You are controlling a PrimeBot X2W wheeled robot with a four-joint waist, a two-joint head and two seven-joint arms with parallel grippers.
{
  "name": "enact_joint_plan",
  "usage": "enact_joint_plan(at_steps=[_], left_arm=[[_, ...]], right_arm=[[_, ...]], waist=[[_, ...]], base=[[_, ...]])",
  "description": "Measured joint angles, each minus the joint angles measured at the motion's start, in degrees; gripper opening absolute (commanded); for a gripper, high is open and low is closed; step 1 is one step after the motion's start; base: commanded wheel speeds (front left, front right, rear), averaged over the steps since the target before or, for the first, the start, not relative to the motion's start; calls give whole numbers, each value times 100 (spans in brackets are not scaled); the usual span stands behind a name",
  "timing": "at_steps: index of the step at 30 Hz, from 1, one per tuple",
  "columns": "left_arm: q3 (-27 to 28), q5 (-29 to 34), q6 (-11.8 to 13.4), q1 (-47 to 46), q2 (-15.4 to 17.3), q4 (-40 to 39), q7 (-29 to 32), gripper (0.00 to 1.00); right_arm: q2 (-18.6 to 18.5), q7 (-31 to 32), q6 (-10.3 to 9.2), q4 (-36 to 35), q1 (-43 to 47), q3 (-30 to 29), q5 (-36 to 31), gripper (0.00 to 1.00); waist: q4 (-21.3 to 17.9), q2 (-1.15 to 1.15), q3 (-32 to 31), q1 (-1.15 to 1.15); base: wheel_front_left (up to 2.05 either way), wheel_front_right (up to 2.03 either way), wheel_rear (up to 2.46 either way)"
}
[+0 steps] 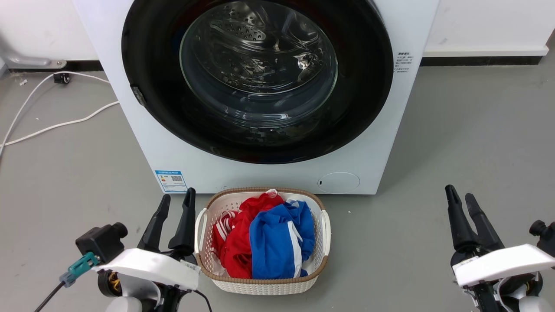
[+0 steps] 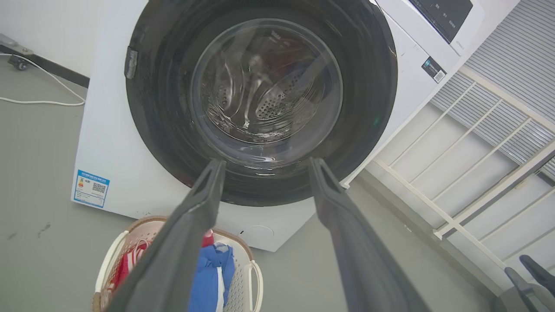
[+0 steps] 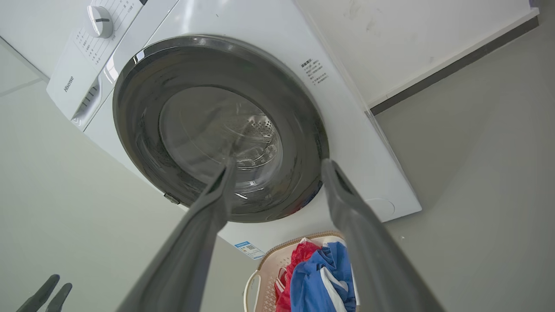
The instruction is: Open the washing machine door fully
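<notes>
the washing machine (image 1: 269, 177) stands straight ahead of me. its door (image 1: 360, 112) is closed, the glossy black ring lying flush against the white front. through the door's bulging glass window (image 1: 260, 73) i see the perforated steel drum (image 1: 243, 30). a small grey tab (image 1: 138, 96) sits on the door's rim, on the side of the machine toward my left.

low on the machine's front there is a blue label sticker (image 1: 171, 180) near the corner toward my left and a round hatch (image 1: 338, 182) toward my right. above the door, the right wrist view shows a white dial (image 3: 100, 21) on the control panel.

a woven-look laundry basket (image 1: 264, 284) sits on the grey floor just in front of the machine's base. it holds a red garment (image 1: 236, 247) and a blue garment (image 1: 277, 238) with white stripes.

my left gripper (image 1: 177, 195) is in front of the machine's lower corner by the sticker. its fingers are spread with nothing between them, clear of the door. my right gripper (image 1: 460, 193) is in front of the machine and out past its other side. its fingers are also parted and empty, well apart from the door.

a white cable (image 1: 56, 125) trails over the floor beside the machine, on my left. a white barred frame (image 2: 455, 173) stands beside the machine on my right.
</notes>
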Motion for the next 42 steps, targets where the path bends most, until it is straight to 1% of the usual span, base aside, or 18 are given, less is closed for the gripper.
enact_joint_plan(at_steps=[7,15,26,37,42], left_arm=[[-162,645,91,-34,86,12,-116,100],[-298,1189,165,-84,185,38,-231,100],[-381,1712,218,-118,229,85,-381,100],[-388,2206,345,-121,244,149,-525,100],[-388,2432,359,-121,250,197,-587,100]], right_arm=[[0,68,1,-80,24,38,-665,100],[5,125,1,-192,80,30,-1310,100],[52,141,2,-356,147,15,-2056,100],[111,140,2,-454,205,-10,-2607,100],[140,108,2,-470,223,-53,-2861,100]], waist=[[-3,0,-4,0],[-6,0,-7,0],[-3,0,-12,0],[10,0,-8,0],[-5,0,-21,0]], base=[[0,0,0],[0,0,0],[0,0,0],[0,0,0],[0,0,0]])
